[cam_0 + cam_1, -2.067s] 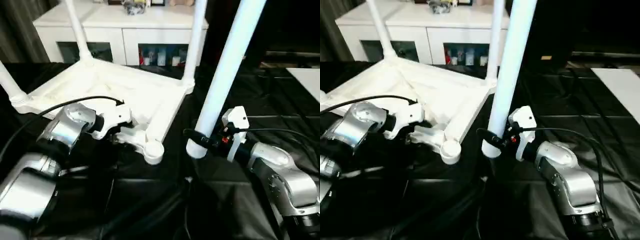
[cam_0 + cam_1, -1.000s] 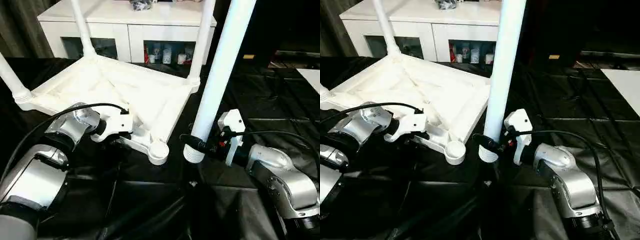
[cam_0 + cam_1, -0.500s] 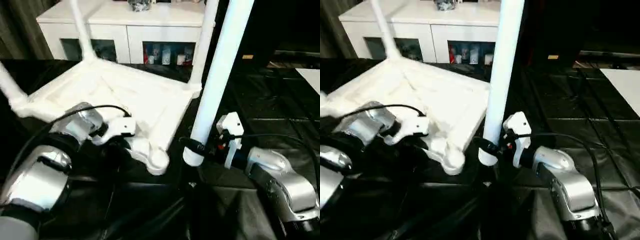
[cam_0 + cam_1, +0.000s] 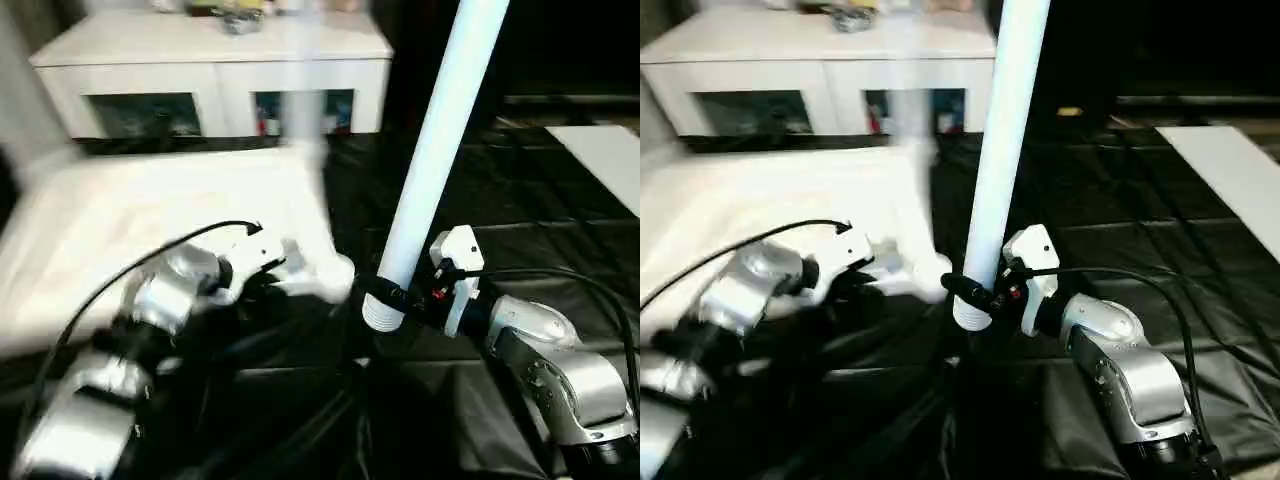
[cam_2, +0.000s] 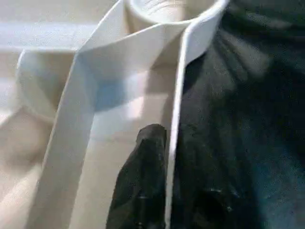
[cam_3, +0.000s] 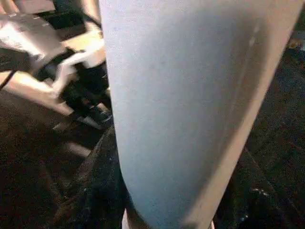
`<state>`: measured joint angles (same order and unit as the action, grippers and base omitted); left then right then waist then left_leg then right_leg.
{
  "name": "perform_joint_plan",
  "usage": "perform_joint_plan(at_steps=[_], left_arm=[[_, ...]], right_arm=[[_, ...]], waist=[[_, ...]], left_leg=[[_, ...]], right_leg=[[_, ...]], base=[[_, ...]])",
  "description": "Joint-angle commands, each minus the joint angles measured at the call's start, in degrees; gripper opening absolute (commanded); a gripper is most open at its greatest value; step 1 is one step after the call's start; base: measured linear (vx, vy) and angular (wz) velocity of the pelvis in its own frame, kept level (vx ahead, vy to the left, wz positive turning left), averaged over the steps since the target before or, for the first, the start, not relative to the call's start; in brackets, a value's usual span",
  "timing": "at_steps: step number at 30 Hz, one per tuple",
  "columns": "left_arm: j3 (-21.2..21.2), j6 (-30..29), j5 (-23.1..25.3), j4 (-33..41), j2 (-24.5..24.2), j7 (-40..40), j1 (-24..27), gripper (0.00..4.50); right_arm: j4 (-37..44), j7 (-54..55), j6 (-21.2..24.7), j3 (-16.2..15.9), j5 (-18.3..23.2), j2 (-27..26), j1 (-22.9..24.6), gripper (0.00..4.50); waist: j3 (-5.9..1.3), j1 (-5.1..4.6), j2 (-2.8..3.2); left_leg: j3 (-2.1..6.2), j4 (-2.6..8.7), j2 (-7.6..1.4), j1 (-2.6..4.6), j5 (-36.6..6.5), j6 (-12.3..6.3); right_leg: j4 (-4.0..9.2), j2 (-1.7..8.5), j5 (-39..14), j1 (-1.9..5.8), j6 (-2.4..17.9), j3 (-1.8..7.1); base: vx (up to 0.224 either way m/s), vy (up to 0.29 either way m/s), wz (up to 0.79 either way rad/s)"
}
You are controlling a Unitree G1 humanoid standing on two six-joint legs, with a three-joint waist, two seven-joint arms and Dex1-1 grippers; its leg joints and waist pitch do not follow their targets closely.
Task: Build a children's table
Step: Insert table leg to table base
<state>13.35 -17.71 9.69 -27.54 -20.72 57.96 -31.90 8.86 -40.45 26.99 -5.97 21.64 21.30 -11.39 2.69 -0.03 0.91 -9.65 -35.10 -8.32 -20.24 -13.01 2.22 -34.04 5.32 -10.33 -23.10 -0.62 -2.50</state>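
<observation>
Left gripper was closed on the thin rim of the upturned tabletop, one black finger inside the rim wall and one outside, just short of the empty corner socket. Compared with a second earlier the jaws had narrowed from loosely open to a pinch, and the tabletop had swung: its free corner now lay just beside the foot of the loose leg, where before it sat clearly apart. Right gripper had not changed, about half open and clamped around that leg near its ribbed lower end, leg tilted slightly off upright. Judgement: socket was being brought to the last leg for insertion. Black cloth beneath; white cabinet behind.
</observation>
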Motion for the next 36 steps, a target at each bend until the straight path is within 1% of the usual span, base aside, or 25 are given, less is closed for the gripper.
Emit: perform_joint_plan(at_steps=[1,3,4,5,6,7,9,10,11,12,13,15,17,19,20,21,22,23,24,26,27,29,32,33,36], left_arm=[[1.6,0.4,-1.3,2.1,0.8,1.6,2.5,0.38],[1.8,-0.8,-2.0,5.0,1.1,1.2,3.8,0.16],[2.0,-0.7,-3.1,6.8,1.2,1.6,4.9,0.08],[2.3,0.3,-3.6,7.3,1.0,2.3,5.4,0.04],[2.4,0.2,-3.8,8.5,0.9,2.6,6.0,0.01],[2.3,0.0,-4.1,9.5,0.8,2.9,6.6,0.01],[2.5,2.2,-4.6,11.4,0.3,3.7,8.0,0.01],[2.5,2.3,-4.6,11.8,0.2,3.7,8.3,0.01],[2.7,3.5,-4.7,11.9,-0.1,4.4,8.4,0.01],[2.8,2.8,-4.7,12.8,-0.3,4.3,9.0,0.01],[2.8,2.8,-4.7,12.9,-0.3,4.3,9.0,0.01],[3.5,3.3,-4.9,14.0,-0.6,4.6,9.6,0.01],[4.0,4.0,-5.6,14.6,-0.7,5.5,9.9,0.01],[4.2,3.8,-5.8,15.1,-0.8,5.9,10.1,0.01],[4.8,4.1,-5.8,15.6,-1.3,6.8,10.3,0.01],[5.3,4.5,-5.7,15.8,-1.6,7.5,10.3,0.01],[5.5,4.7,-5.6,15.9,-1.8,7.8,10.3,0.01],[5.7,5.4,-5.6,15.9,-1.9,8.2,10.1,0.00],[5.8,5.7,-5.7,15.8,-1.9,8.5,9.9,0.00],[6.0,5.6,-5.6,15.6,-1.8,8.6,9.3,0.00],[6.1,5.6,-5.5,15.6,-1.8,8.5,9.1,0.00],[6.4,5.8,-5.0,14.8,-1.9,8.1,8.4,0.00],[6.6,6.1,-4.7,13.9,-1.9,7.8,7.8,0.00],[6.8,6.6,-4.2,13.3,-2.1,7.7,7.5,0.00],[6.9,6.9,-4.1,13.2,-2.2,7.8,7.4,0.00]], right_arm=[[0.3,0.6,-0.3,0.8,-0.5,-0.2,-1.3,1.88],[-0.1,0.8,-0.2,1.3,-0.4,-0.1,-1.6,1.88],[-0.2,0.6,0.0,1.6,-0.2,0.1,-1.9,1.88],[-0.1,0.5,0.1,1.7,-0.1,0.3,-1.9,1.88],[-0.1,0.4,0.2,1.8,0.0,0.5,-1.9,1.88],[0.0,0.3,0.3,1.8,0.1,0.6,-1.9,1.88],[0.2,0.1,0.4,1.8,0.2,1.0,-1.8,1.88],[0.3,0.0,0.5,1.8,0.2,1.2,-1.8,1.88],[0.3,0.0,0.6,1.9,0.2,1.3,-1.8,1.88],[0.3,0.1,0.5,2.0,0.3,1.4,-2.0,1.88],[0.3,0.1,0.5,2.0,0.3,1.4,-2.0,1.88],[-0.6,0.7,0.8,2.6,0.7,0.8,-3.2,1.88],[-1.9,1.3,0.5,2.7,0.2,0.5,-4.2,1.88],[-3.0,1.8,0.4,2.8,-0.2,0.2,-5.0,1.88],[-4.7,2.3,0.7,2.8,-0.4,-0.1,-6.2,1.88],[-6.1,2.4,1.0,2.8,-0.5,-0.3,-7.1,1.88],[-7.2,2.1,1.5,2.6,-0.4,-0.3,-7.8,1.88],[-7.9,1.5,2.1,2.3,-0.1,-0.3,-8.4,1.87],[-8.6,1.0,2.5,2.2,0.2,-0.3,-8.8,1.87],[-10.1,-0.1,4.0,1.6,0.7,-0.2,-9.6,1.86],[-10.5,-0.6,4.4,1.4,0.9,-0.1,-9.8,1.86],[-10.7,-2.6,6.0,-0.3,0.9,0.8,-10.2,1.86],[-10.5,-3.9,7.6,-1.3,1.4,1.5,-10.6,1.86],[-9.9,-4.3,9.7,-1.3,2.2,2.0,-11.2,1.86],[-9.5,-4.7,12.7,-0.5,3.7,2.2,-12.3,1.86]], waist=[[-2.80,0.75,-0.60],[-3.00,1.29,-0.60],[-3.07,1.36,-0.85],[-3.11,1.66,-0.84],[-3.31,1.97,-0.76],[-3.40,2.07,-1.00],[-3.52,2.40,-1.06],[-3.51,2.42,-1.07],[-3.46,2.45,-1.11],[-3.37,2.43,-1.27],[-3.32,2.48,-1.20],[-3.10,2.41,-1.27],[-3.02,2.33,-1.23],[-3.01,2.17,-1.21],[-3.01,2.14,-1.32],[-3.08,2.16,-1.21],[-3.05,2.04,-1.42],[-3.12,2.19,-1.26],[-3.18,2.34,-1.37],[-3.31,2.40,-1.64],[-3.34,2.57,-1.54],[-3.37,2.60,-1.99],[-3.22,2.74,-1.92],[-3.17,2.67,-2.26],[-3.11,3.06,-2.02]], left_leg=[[1.81,5.67,-4.47,-0.22,-14.6,-2.00],[1.17,5.34,-4.45,0.22,-12.2,-2.83],[1.04,5.28,-4.47,0.24,-11.3,-3.31],[0.79,5.18,-4.49,0.24,-9.4,-4.22],[0.90,5.04,-4.44,-0.17,-6.5,-5.07],[0.81,4.99,-4.44,-0.16,-5.1,-5.55],[0.73,4.59,-4.31,-0.29,-1.6,-7.39],[0.71,4.56,-4.29,-0.32,-1.2,-7.71],[0.69,4.52,-4.16,-0.41,-0.9,-8.19],[0.66,4.57,-4.23,-0.39,-1.7,-8.14],[0.67,4.63,-4.30,-0.35,-2.2,-7.92],[0.62,4.86,-4.37,-0.17,-4.9,-6.52],[0.72,5.06,-4.46,-0.10,-6.3,-5.33],[0.65,5.17,-4.34,0.03,-6.9,-4.44],[0.62,5.14,-4.35,0.06,-6.9,-4.30],[0.56,5.09,-4.33,0.28,-7.0,-4.25],[0.51,5.11,-4.28,0.24,-7.0,-4.26],[0.50,5.02,-4.21,0.22,-6.6,-4.25],[0.37,4.92,-4.28,0.36,-5.8,-4.56],[0.40,4.82,-4.26,0.02,-3.9,-5.25],[0.35,4.73,-4.31,0.07,-2.8,-5.57],[0.33,4.65,-4.29,-0.04,-2.0,-6.24],[0.34,4.70,-4.30,0.02,-2.9,-6.05],[0.29,4.74,-4.28,0.07,-3.6,-5.99],[0.35,4.92,-4.47,0.27,-5.6,-4.11]], right_leg=[[4.87,3.62,-21.3,1.84,11.8,2.61],[4.17,3.36,-13.3,1.84,14.7,2.75],[4.01,3.31,-11.5,1.88,15.3,2.74],[3.74,3.22,-9.0,1.98,15.9,2.75],[3.12,3.33,-6.1,2.55,16.3,2.67],[2.98,3.25,-4.7,2.60,16.4,2.60],[2.45,3.42,-0.3,2.83,17.1,2.58],[2.41,3.47,0.0,2.90,17.2,2.57],[2.50,3.43,-0.5,2.94,17.1,2.50],[2.62,3.51,-2.4,2.96,16.9,2.48],[2.73,3.55,-3.6,2.93,16.7,2.47],[3.27,3.45,-8.7,2.72,15.7,2.45],[3.39,3.41,-10.9,2.62,15.1,2.46],[3.41,3.19,-11.1,2.48,14.8,2.50],[3.40,3.20,-11.0,2.48,14.7,2.51],[3.37,3.21,-10.9,2.32,14.8,2.53],[3.39,3.14,-10.8,2.30,15.0,2.53],[3.29,3.16,-10.4,2.43,15.1,2.52],[3.14,3.13,-9.0,2.34,15.3,2.58],[2.70,3.16,-6.7,2.71,15.7,2.49],[2.61,3.22,-5.5,2.65,15.8,2.48],[2.45,3.20,-4.6,2.80,16.0,2.41],[2.72,3.30,-7.2,2.75,15.6,2.40],[2.87,3.21,-8.1,2.71,15.4,2.42],[3.06,3.36,-11.0,2.54,14.6,2.54]], base=[[0.000,0.000,0.00],[0.026,-0.001,0.07],[0.051,-0.001,0.15],[0.051,-0.001,0.15],[0.050,0.002,0.06],[0.000,0.000,0.00],[0.000,0.000,0.00],[0.000,0.000,0.00],[0.000,0.000,0.00],[0.000,0.000,0.00],[0.000,0.000,0.00],[0.000,0.000,0.00],[0.000,0.000,0.00],[0.000,0.000,0.00],[0.000,0.000,0.00],[0.000,0.000,0.00],[0.000,0.000,0.00],[0.000,0.000,0.00],[0.000,0.000,0.00],[0.000,0.000,0.00],[0.000,0.000,0.00],[0.000,0.000,0.00],[0.000,0.000,0.00],[0.000,0.000,0.00],[0.000,0.000,0.00]])
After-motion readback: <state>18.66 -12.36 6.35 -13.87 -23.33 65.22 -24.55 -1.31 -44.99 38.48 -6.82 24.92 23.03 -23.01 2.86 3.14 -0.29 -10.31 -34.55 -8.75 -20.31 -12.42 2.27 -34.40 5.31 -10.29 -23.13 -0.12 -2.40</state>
